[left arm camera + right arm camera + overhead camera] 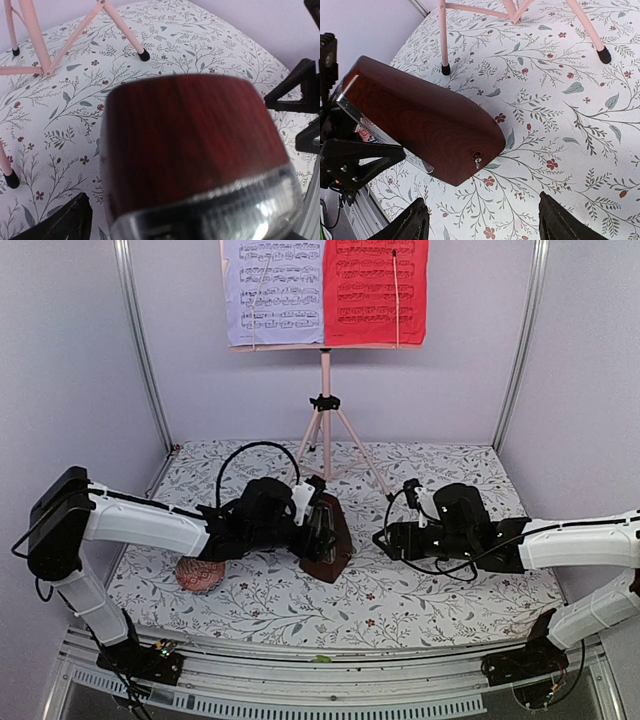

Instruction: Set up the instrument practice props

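Left wrist: we record the metronome hard against the lens, above the floral cloth.

Right wrist: the right gripper has its jaws wide and empty, and the metronome is tilted just beyond.

Top: the left gripper is closing on the metronome before the music stand, with the sheet-music pages on its desk.
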{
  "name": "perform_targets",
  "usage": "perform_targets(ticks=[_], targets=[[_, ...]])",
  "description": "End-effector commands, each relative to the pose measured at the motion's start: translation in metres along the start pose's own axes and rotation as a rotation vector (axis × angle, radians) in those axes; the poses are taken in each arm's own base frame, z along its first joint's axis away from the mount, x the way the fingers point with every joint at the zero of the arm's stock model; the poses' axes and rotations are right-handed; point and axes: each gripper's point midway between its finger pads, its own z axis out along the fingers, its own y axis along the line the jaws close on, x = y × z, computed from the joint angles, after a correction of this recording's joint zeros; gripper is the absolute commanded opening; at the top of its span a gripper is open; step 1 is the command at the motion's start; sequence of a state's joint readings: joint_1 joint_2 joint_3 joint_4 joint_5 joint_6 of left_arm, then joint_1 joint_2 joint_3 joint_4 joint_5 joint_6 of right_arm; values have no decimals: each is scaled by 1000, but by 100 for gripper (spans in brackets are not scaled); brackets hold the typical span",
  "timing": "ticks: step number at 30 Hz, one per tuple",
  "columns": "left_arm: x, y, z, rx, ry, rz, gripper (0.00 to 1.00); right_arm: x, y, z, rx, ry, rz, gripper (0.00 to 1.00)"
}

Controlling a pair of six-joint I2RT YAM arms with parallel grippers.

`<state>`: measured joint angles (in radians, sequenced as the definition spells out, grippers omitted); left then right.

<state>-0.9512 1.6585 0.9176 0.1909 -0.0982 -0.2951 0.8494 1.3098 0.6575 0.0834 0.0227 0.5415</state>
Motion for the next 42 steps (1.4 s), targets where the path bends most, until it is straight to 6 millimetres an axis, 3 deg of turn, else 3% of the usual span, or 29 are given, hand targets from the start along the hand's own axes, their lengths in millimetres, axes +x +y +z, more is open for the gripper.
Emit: perform_targets(ticks=[1,17,19,23,25,32,36,42], targets=[[-35,-2,11,13,-121,57,92,-6,7,-9,-42,-25,-43,75],[-40,1,29,37,-195,100,67,-15,18,-13,-85,-47,-97,76],[-45,-2,27,49,-206,109,55,-14,20,-14,-98,-46,-108,76],[-61,-6,20,55,-227,142,17,-15,24,-18,-125,-64,-133,79],[-72,-7,12,50,-244,170,1,-17,27,-22,-144,-80,-151,81],[-127,-17,-39,24,-356,275,0,-32,50,-44,-272,-203,-247,91],[-160,-33,-77,37,-443,349,0,-47,62,-59,-324,-308,-313,93],[-194,-62,-129,42,-581,481,0,-72,84,-82,-337,-496,-436,93]])
